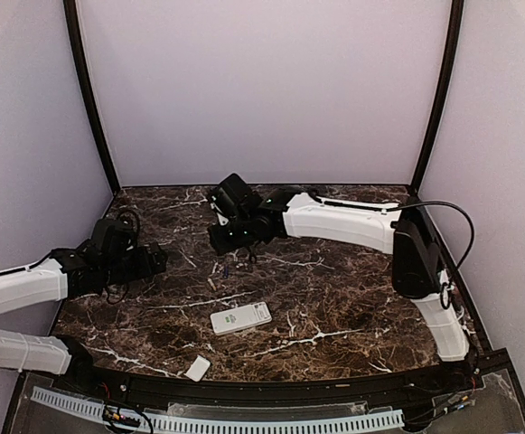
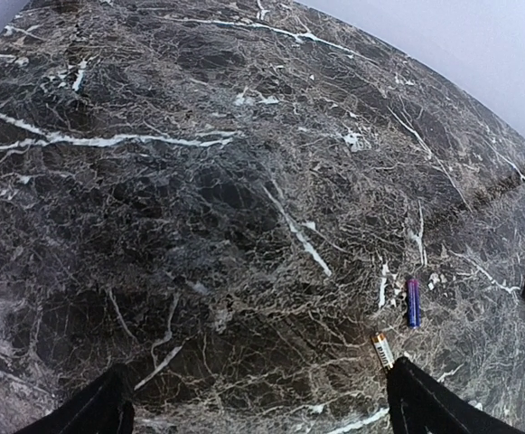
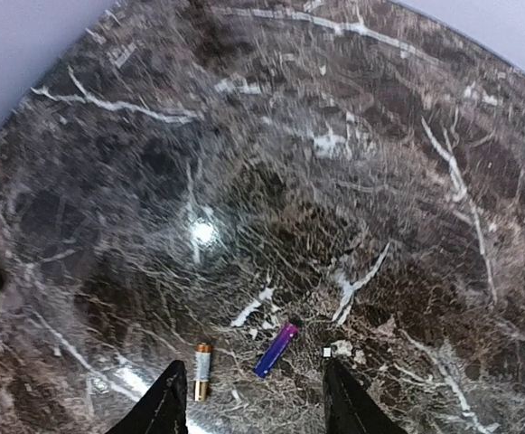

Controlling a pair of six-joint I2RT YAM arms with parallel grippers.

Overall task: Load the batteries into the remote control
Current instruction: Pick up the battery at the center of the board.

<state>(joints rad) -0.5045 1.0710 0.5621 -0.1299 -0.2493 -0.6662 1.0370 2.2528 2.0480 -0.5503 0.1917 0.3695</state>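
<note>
The remote control [image 1: 241, 317] lies flat on the dark marble table, front middle, white with a pale greenish display. The two batteries lie side by side behind it. The bluish one [image 1: 229, 269] also shows in the left wrist view [image 2: 413, 303] and the right wrist view [image 3: 276, 350]. So does the pale gold-capped one [image 1: 212, 283] [image 2: 383, 350] [image 3: 202, 371]. My right gripper [image 1: 229, 253] [image 3: 255, 407] hovers open just above the batteries; the bluish one lies on the table below its fingers [image 3: 348, 402]. My left gripper [image 1: 158, 259] [image 2: 257, 416] is open and empty, left of the batteries.
A small white cover plate [image 1: 198, 368] lies near the table's front edge, left of the remote. Pale walls and black corner posts enclose the table [image 1: 352, 298]. The right arm stretches across the back of the table from the right.
</note>
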